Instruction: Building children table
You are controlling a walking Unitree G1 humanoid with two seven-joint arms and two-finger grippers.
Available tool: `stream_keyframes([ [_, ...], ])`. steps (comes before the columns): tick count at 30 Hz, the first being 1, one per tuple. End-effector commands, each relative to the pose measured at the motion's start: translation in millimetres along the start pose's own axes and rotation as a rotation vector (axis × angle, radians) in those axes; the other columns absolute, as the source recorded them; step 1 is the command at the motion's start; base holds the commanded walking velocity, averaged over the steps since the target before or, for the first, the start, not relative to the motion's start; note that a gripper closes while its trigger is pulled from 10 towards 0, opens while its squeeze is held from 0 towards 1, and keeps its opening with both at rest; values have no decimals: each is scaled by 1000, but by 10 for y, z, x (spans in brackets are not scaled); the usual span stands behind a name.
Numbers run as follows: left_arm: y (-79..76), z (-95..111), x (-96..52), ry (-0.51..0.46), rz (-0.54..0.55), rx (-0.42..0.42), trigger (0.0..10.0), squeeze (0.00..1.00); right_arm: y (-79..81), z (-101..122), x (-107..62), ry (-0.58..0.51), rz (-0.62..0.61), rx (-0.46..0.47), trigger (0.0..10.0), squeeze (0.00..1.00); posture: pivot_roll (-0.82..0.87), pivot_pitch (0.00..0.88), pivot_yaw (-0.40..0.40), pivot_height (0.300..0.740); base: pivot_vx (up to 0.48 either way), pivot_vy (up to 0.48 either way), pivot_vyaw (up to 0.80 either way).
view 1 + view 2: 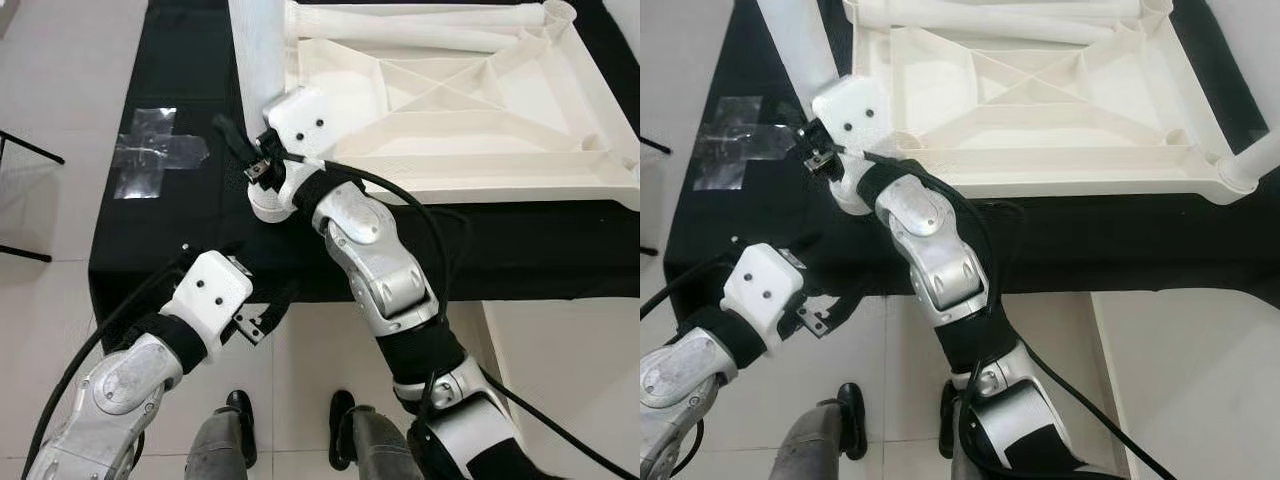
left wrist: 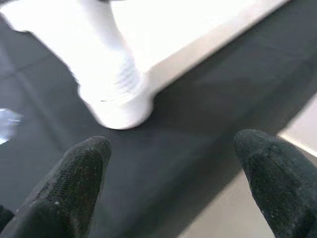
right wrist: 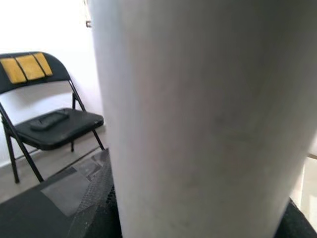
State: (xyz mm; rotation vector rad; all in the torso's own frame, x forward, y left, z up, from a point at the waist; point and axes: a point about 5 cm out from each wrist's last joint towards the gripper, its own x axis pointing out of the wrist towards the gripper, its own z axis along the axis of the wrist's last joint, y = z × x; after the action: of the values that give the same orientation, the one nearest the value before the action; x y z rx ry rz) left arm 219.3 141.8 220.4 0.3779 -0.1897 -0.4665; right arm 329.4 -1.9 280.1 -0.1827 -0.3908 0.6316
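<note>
A white plastic table top (image 1: 470, 180) lies upside down on a black cloth (image 1: 170, 230) on a table. A white table leg (image 1: 262, 60) stands upright in its near left corner socket (image 2: 119, 106). My right gripper (image 1: 250, 150) is shut on this leg, low on its side; the leg (image 3: 198, 114) fills the right wrist view with black fingers (image 3: 96, 208) at either side. Two loose legs (image 1: 420, 35) lie in the top's far part. My left gripper (image 2: 173, 183) hovers open over the cloth's front edge, short of the socket, with nothing between its fingers (image 2: 74, 183).
A patch of clear tape (image 1: 150, 150) is stuck on the cloth left of the leg. A black folding chair (image 3: 44, 124) stands beyond. A black frame (image 1: 25, 200) sits at the far left on the tiled floor. My feet (image 1: 240, 420) stand at the cloth's front edge.
</note>
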Motion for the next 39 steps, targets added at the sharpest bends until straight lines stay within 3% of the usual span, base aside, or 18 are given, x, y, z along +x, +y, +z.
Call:
stream_keyframes([
  [1, 98, 41, -28, 0, 35, 24, 10000, 0, -15, -692, -188, 345, -29, 54, 10000, 0, 135, 382, -87, 740, 0, 0, 0],
  [7, 338, 231, -15, -60, 105, 64, 10000, 0, -8, -689, -160, 350, -31, 85, 10000, 0, 141, 377, -86, 740, 0, 0, 0],
  [8, 466, 348, -6, -93, 136, 101, 10000, 0, -54, -692, -137, 353, -47, 101, 10000, 0, 143, 376, -86, 740, 0, 0, 0],
  [11, 526, 413, -2, -110, 146, 126, 10000, 0, -87, -687, -123, 354, -62, 117, 10000, 0, 143, 371, -88, 740, 0, 0, 0],
  [14, 692, 706, 37, -207, 151, 184, 10000, 0, -176, -673, -95, 357, -98, 147, 10000, 0, 147, 364, -92, 740, 0, 0, 0],
  [15, 692, 706, 37, -207, 151, 184, 10000, 0, -176, -673, -95, 357, -98, 147, 10000, 0, 147, 364, -92, 740, 0, 0, 0],
  [16, 746, 843, 61, -259, 142, 186, 10000, 0, -190, -673, -91, 359, -103, 151, 10000, 0, 150, 360, -93, 740, 0, 0, 0],
  [17, 746, 843, 61, -259, 142, 186, 10000, 0, -190, -673, -91, 359, -103, 151, 10000, 0, 150, 360, -93, 740, 0, 0, 0],
  [21, 843, 1328, 151, -447, 16, 166, 10000, 0, -174, -684, -77, 359, -101, 169, 10000, 0, 153, 348, -83, 740, 0, 0, 0],
  [26, 901, 1556, 215, -529, -58, 130, 10000, 27, -166, -689, -62, 355, -103, 177, 10000, 0, 156, 339, -74, 740, 0, 0, 0],
  [27, 926, 1617, 239, -549, -79, 104, 10000, 1000, -168, -688, -58, 353, -105, 180, 10000, 0, 156, 336, -72, 740, 0, 0, 0],
  [30, 990, 1754, 306, -588, -106, 62, 10000, 1000, -170, -682, -49, 345, -106, 186, 10000, 0, 156, 329, -68, 740, 0, 0, 0],
  [31, 1053, 1834, 388, -592, -111, 33, 10000, 1000, -168, -674, -39, 338, -107, 190, 10000, 0, 156, 325, -66, 740, 0, 0, 0],
  [34, 1075, 1849, 440, -580, -115, 22, 10000, 1000, -168, -667, -35, 335, -107, 192, 10000, 0, 156, 325, -66, 740, 0, 0, 0],
  [35, 1097, 1856, 503, -560, -131, 7, 10000, 682, -166, -658, -32, 330, -106, 194, 10000, 0, 156, 324, -63, 740, 0, 0, 0],
  [36, 1113, 1861, 563, -541, -151, -6, 10000, 0, -164, -650, -30, 325, -106, 195, 10000, 0, 155, 322, -62, 740, 0, 0, 0],
  [37, 1113, 1861, 563, -541, -151, -6, 10000, 0, -164, -650, -30, 325, -106, 195, 10000, 0, 155, 322, -62, 740, 0, 0, 0],
  [39, 1141, 1886, 709, -506, -226, -41, 10000, 0, -166, -629, -24, 314, -107, 199, 10000, 0, 153, 318, -55, 740, 0, 0, 0],
])
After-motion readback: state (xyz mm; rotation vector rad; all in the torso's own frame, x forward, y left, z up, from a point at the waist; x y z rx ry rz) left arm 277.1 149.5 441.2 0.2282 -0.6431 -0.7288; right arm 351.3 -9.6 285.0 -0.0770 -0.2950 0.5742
